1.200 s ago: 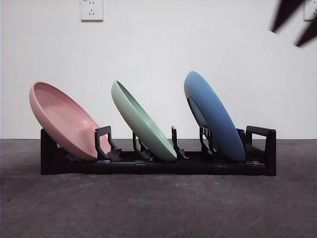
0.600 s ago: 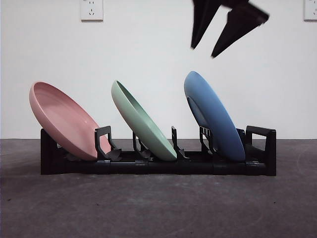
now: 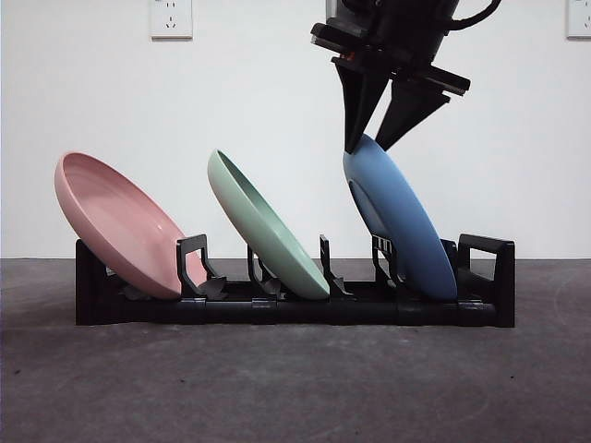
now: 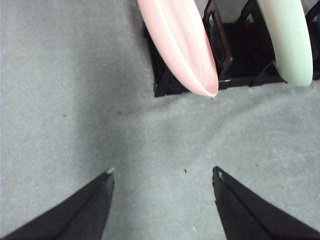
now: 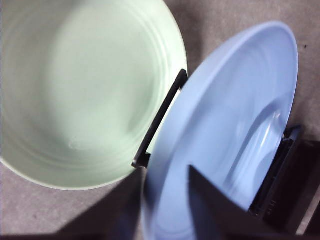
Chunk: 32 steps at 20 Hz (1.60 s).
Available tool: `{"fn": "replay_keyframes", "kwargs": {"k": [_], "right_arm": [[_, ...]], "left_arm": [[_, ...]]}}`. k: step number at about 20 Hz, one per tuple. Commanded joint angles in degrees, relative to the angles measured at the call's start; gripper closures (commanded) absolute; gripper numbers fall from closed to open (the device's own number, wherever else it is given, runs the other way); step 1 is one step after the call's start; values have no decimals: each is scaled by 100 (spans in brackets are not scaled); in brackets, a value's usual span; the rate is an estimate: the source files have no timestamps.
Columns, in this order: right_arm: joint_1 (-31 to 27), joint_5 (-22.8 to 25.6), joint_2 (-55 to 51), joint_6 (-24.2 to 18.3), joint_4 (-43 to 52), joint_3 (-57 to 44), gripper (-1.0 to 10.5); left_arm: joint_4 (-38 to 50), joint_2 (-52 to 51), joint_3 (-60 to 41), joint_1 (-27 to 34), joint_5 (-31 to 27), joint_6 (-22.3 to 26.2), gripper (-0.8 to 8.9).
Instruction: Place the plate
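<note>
Because the blue plate (image 3: 399, 217) is rigid, smooth and probably light plastic, it is best taken by its thin upper rim, with firm pressure to prevent slipping. It stands tilted near the right end of the black rack (image 3: 295, 300), with the green plate (image 3: 266, 226) in the middle slot and the pink plate (image 3: 120, 226) at the far end. The right gripper (image 3: 372, 143) hangs directly over the blue plate, jaws spread, one tip on each face of the rim. In the right wrist view the rim of the blue plate (image 5: 220, 130) passes between the two jaws; contact cannot be confirmed, as the tips are blurred. The left gripper (image 4: 162, 177) waits, jaws apart, over bare table (image 4: 65, 90) near the pink plate's end of the rack.
</note>
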Motion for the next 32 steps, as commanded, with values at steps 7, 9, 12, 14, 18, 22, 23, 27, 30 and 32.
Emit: {"fn": "replay_keyframes", "kwargs": {"k": [7,9,12,14,18,22,23,27,30,32], "right_arm": [[46,-142,83,79,42,140,930],[44,-437,74,188,-42,208,930],[39,-745,72,195,-382,564,930],[77,-778,72,190,-686,916,930],[190,-776,72,87,-1235,1663,930],[374,-719,22,-481,-1947,2157,930],[435,-640,-35,-514,-1987,2131,930],[879,-273,-717,-516,-1569,1666,930],[1207,-136,-1556,-514,-1016,750,930],[1497,83,-2162,-514,-505,17,930]], "left_arm": [[57,26,118,-11,9,15,501],[57,26,118,-11,9,17,501],[55,26,118,-11,9,15,501],[50,26,118,-11,9,15,501],[37,26,118,-11,9,15,501],[39,26,118,-11,9,17,501],[42,26,118,-11,9,17,501],[22,26,118,-11,9,15,501],[24,26,118,-11,9,15,501],[24,26,118,-11,9,15,501]]}}
